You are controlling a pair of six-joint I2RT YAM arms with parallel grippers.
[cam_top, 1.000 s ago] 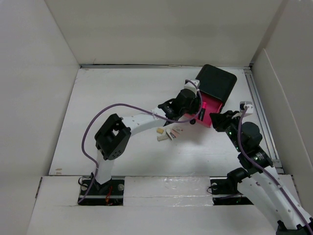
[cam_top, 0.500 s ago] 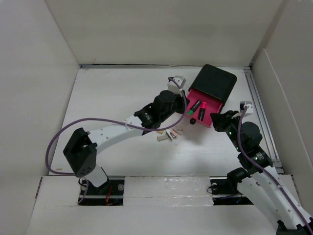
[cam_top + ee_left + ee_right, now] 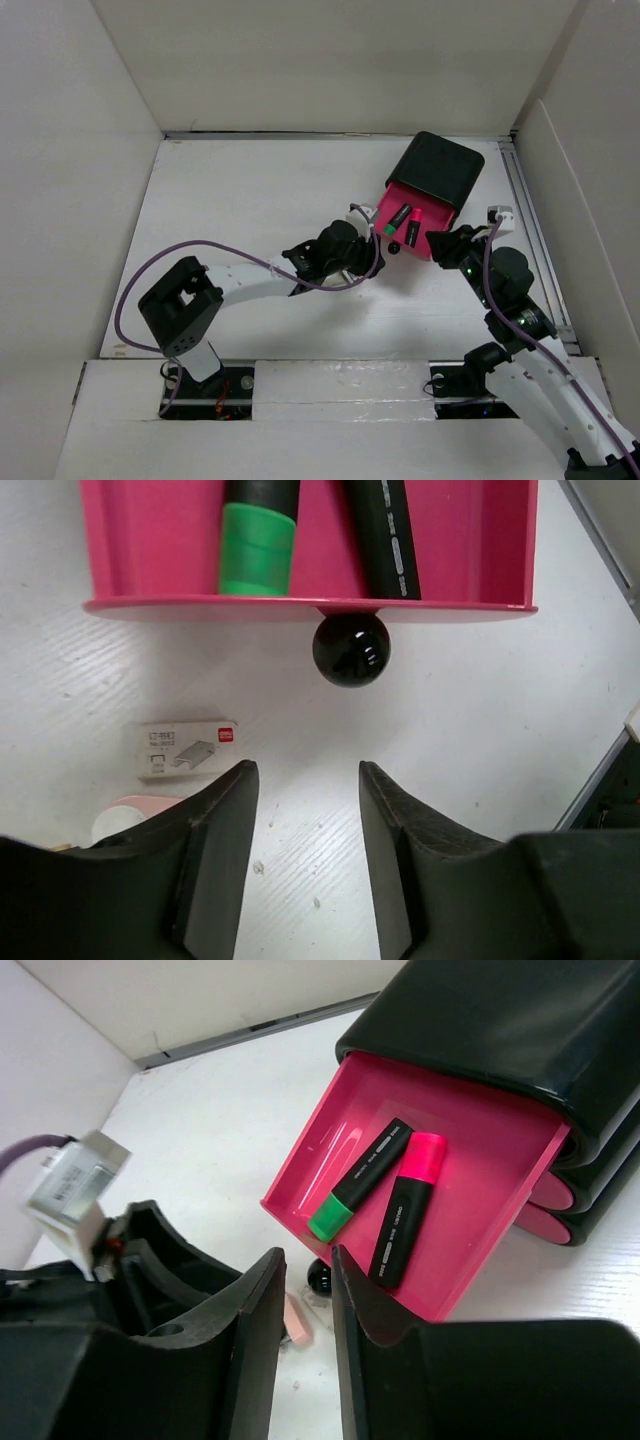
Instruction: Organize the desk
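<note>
The white desk (image 3: 230,200) carries a black box (image 3: 442,168) with pink drawers at the back right. Its top drawer (image 3: 432,236) is pulled open and holds a green-capped highlighter (image 3: 357,1192) and a pink-capped highlighter (image 3: 408,1208). My left gripper (image 3: 364,260) is open and empty, low over the desk just in front of the drawer's black knob (image 3: 350,650); its midpoint shows in the left wrist view (image 3: 305,780). My right gripper (image 3: 447,243) sits beside the drawer's right corner, empty, its jaws a narrow gap apart (image 3: 308,1260).
A small white staple box (image 3: 187,748) and a pink eraser (image 3: 125,818) lie on the desk left of my left fingers; the eraser also shows in the right wrist view (image 3: 298,1320). White walls border the desk. A metal rail (image 3: 528,215) runs along its right edge.
My left gripper has drawn back from above the drawer, leaving the green highlighter inside, and dropped low in front of the knob. The right arm has not moved.
</note>
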